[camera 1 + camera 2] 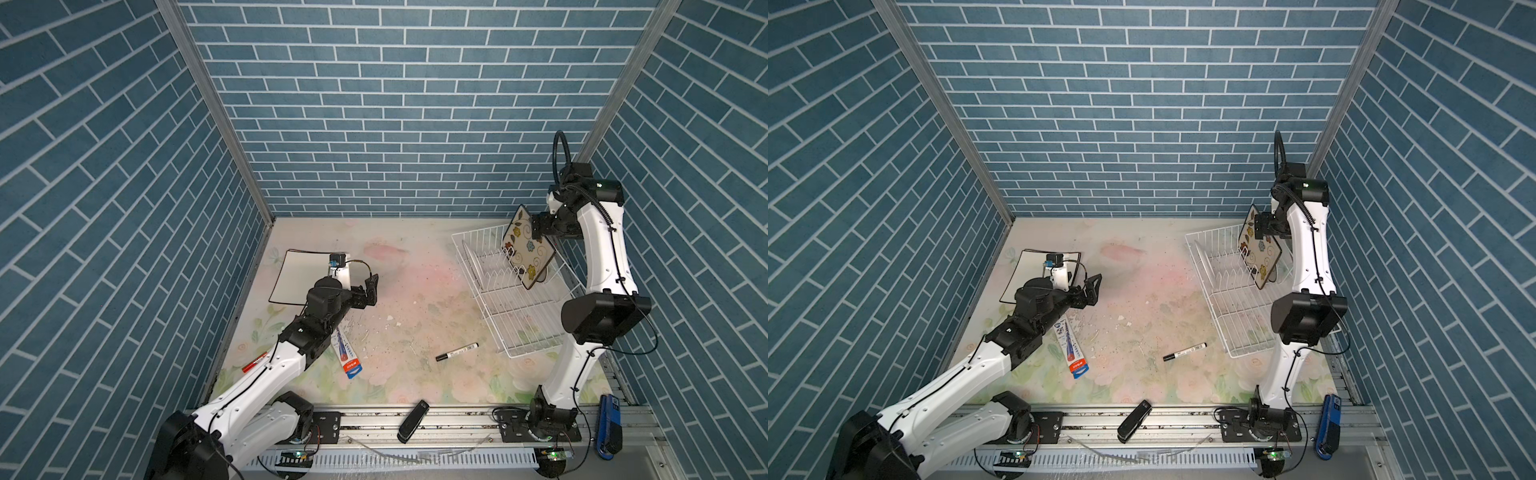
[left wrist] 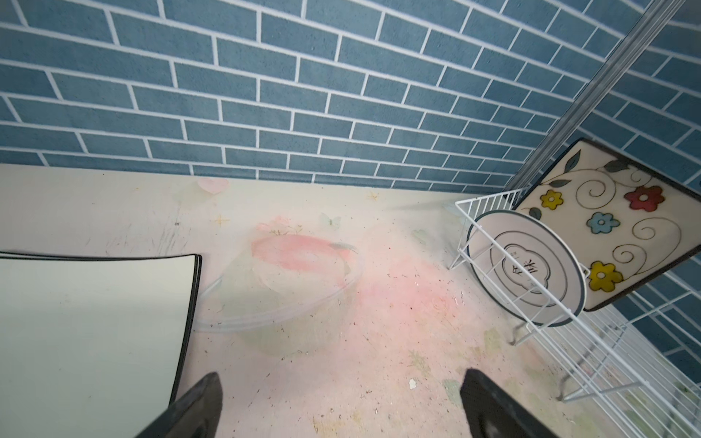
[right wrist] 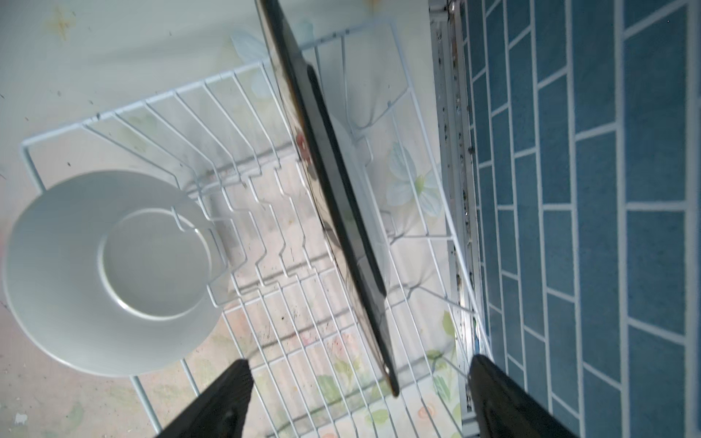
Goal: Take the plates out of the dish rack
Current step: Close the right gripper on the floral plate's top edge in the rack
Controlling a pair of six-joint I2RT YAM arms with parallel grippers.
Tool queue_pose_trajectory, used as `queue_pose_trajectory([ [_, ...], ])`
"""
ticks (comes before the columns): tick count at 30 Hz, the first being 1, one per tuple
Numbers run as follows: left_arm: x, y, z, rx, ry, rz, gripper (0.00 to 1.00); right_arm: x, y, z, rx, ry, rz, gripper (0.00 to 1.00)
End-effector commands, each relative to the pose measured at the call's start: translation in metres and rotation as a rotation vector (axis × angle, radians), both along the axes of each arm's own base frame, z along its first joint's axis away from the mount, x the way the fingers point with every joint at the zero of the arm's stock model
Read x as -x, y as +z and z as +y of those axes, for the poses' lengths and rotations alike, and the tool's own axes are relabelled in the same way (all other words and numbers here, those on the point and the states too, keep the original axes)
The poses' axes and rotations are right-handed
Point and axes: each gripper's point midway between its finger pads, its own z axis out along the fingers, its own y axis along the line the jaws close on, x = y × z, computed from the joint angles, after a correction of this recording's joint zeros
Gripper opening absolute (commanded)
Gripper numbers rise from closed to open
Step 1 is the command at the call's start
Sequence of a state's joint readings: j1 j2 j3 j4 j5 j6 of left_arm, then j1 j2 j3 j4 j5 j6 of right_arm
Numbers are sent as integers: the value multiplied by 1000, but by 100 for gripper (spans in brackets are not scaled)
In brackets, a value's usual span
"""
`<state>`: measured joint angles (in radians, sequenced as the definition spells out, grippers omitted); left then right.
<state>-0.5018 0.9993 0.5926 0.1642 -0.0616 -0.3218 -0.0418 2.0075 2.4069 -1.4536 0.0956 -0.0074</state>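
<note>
1. Crockery already unloaded: the plain white square plate (image 1: 291, 276) lies flat on the table (image 1: 415, 266) at far left, well apart from the dish rack (image 1: 515, 332).
2. The left gripper (image 1: 371, 289) hovers just beside that plate, its jaws spread wide and empty.
3. The round white plate (image 2: 527, 269) stands on edge among the prongs at the rack's left end.
4. The flowered square plate (image 1: 525, 249) stands tilted further right in the rack. Its lower edge is hidden, so I cannot tell whether it sits between prongs.
5. The right gripper (image 3: 360, 362) straddles that plate's upper edge. Its jaws are apart with a gap on each side, and nothing is clamped.
6. Risks as I judge them:
   - The edge sits off-centre between the fingers. One pad would likely touch first and push the plate over towards the round one.
   - A pinch this close to the rim gives little hold, so a glazed plate could swing or slip once lifted.
   - A lift that is not straight could snag the lower edge on the prongs and drag the light wire rack.
</note>
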Motion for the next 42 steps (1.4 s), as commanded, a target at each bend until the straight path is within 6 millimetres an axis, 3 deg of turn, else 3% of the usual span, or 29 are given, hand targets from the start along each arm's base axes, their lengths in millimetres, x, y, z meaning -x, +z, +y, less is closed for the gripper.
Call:
queue_pose_trajectory([
  [1,-3,7,-12,5,-42,23,100,6,-16,6,-80,43,92,89],
  [7,-9,12,-22,25,-72,7,100,-5,-39,1,-112,46,136,82],
  [14,-15,-10,-18,-21,-28,84,100,-11,-51,2,-128,67,161,66],
  [17,-17,-11,-18,-9,-21,86,100,-16,-66,2,-133,71,193,59],
  [28,-22,-8,-26,-16,-44,102,100,-24,-75,7,-156,80,202,41],
  [42,-25,-18,-23,-46,-27,127,100,-21,-69,6,-28,78,204,35],
])
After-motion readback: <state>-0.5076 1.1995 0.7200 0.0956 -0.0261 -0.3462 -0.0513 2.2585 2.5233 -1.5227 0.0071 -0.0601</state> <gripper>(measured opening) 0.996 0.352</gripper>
